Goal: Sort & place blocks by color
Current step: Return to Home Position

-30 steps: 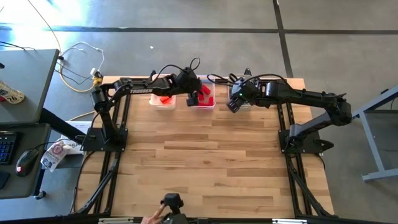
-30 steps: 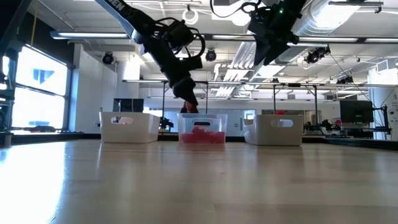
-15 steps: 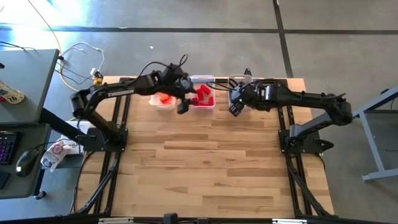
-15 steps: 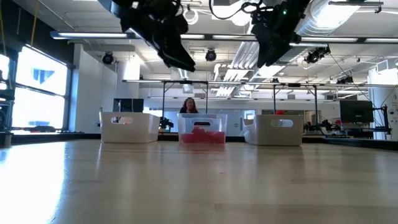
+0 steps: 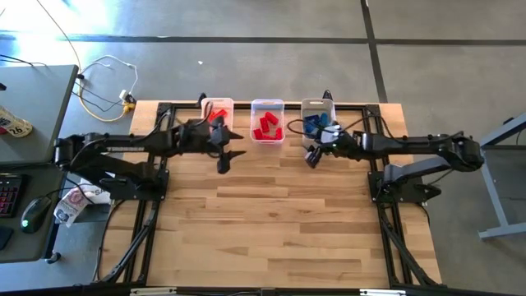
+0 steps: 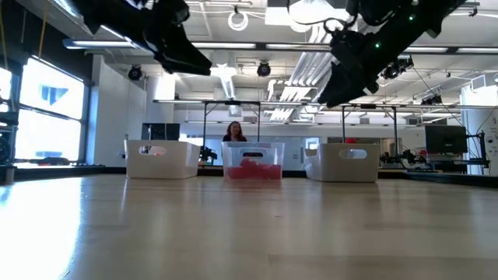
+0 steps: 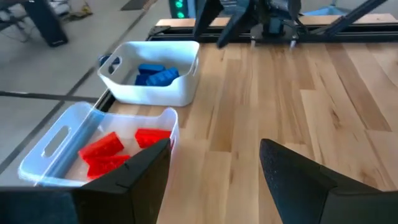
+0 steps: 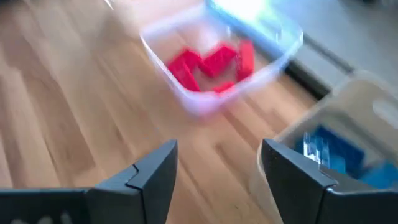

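Note:
Three white bins stand in a row at the table's far edge. The left bin (image 5: 217,108) holds orange blocks (image 5: 219,115), partly hidden by my left arm. Red blocks (image 7: 106,151) lie in the middle bin (image 5: 267,122), blue blocks (image 7: 152,73) in the right bin (image 5: 316,117). My left gripper (image 5: 222,161) hovers open and empty over bare wood, near of the left bin. My right gripper (image 5: 312,156) hovers open and empty just near of the right bin. The right wrist view shows the red blocks (image 8: 214,62) and blue blocks (image 8: 333,152) past its fingers.
Bare wooden tabletop (image 5: 279,222) stretches from the bins to the near edge. Black frame rails (image 5: 152,214) run along both sides. In the low view both arms hang high above the bins (image 6: 253,162), and a person (image 6: 234,132) sits far off in the room.
My left gripper has risen out of the middle bin and drawn back toward the table's left and near side, staying open. My right gripper has pulled back from over the right bin toward the near edge and sunk a little. The blocks have kept still.

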Robot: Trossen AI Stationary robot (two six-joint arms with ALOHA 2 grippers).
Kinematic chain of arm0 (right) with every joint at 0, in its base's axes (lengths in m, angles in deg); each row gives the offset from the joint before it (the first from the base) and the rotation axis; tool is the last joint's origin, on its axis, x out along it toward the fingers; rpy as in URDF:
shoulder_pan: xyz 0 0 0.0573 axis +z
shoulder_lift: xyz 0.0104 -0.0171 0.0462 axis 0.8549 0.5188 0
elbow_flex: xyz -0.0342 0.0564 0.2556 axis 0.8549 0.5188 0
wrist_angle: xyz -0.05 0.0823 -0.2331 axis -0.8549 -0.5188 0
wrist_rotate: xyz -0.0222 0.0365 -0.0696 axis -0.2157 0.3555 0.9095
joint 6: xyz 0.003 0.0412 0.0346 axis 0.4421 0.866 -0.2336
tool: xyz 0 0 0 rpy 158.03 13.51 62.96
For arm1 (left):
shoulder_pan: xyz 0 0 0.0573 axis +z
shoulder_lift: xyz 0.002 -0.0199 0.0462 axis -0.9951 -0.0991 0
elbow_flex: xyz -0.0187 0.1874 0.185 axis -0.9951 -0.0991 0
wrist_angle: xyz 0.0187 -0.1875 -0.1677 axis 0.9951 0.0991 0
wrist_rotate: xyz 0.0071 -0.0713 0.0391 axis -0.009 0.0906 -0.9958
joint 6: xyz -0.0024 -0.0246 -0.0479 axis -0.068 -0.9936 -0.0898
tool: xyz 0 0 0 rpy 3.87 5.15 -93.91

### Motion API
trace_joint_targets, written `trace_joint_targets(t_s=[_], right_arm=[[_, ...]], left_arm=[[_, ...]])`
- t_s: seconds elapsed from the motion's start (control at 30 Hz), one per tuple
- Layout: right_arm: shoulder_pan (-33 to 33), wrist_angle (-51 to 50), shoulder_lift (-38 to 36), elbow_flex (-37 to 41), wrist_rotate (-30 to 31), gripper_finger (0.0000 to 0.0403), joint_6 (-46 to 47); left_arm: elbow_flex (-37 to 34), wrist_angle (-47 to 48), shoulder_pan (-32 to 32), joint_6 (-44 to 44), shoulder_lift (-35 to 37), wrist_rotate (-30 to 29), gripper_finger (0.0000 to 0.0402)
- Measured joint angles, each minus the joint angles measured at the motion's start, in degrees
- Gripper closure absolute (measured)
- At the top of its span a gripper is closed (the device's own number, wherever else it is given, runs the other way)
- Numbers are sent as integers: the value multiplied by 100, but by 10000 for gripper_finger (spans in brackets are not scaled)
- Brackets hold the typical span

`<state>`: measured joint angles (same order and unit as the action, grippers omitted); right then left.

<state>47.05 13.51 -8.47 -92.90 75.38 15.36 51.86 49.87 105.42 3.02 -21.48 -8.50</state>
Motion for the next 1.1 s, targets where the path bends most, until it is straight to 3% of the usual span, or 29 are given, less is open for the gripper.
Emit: trace_joint_targets(t_s=[0.2, 0.47, 0.67, 1.1], right_arm=[[-146, 1478, -664, 830, -746, 183, -478], [-303, 1890, -1824, 1550, -1171, 183, -507], [-370, 2016, -2739, 1871, -1565, 183, -518], [-364, 2367, -4525, 3021, -1511, 183, -54]], left_arm=[[-699, -140, -705, -214, 772, -916, 167], [-1758, -401, -1478, -605, 1975, -1855, 167], [-2332, -414, -1644, -716, 2856, -1972, 167], [-3235, -268, -1640, -760, 4696, -1971, 167]])
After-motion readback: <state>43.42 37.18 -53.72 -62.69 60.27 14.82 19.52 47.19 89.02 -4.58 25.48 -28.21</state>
